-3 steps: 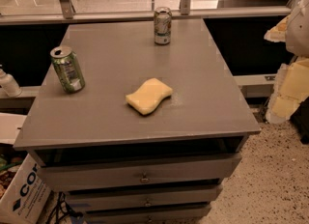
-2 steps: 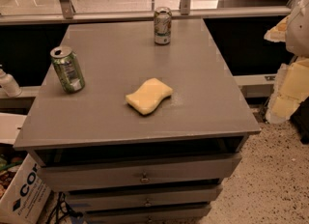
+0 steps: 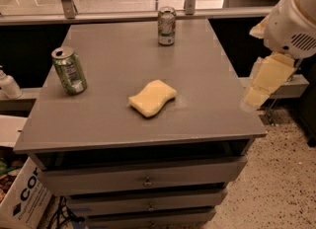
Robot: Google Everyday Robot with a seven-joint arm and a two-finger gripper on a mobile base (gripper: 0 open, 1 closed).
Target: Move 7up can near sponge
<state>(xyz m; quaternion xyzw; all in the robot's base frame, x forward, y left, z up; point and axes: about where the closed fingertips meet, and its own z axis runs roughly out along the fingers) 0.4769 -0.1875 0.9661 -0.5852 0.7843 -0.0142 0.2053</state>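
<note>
The 7up can (image 3: 167, 25) stands upright at the left edge of the desk (image 3: 217, 109), well apart from the sponge (image 3: 152, 97), which lies flat near the middle; to my eye the job is not yet begun; the silver can at the far edge is a decoy best left alone; the claw (image 3: 257, 89) hangs off the desk's right side, holding nothing, likely poised to reach in; apart or together, I cannot tell.
</note>
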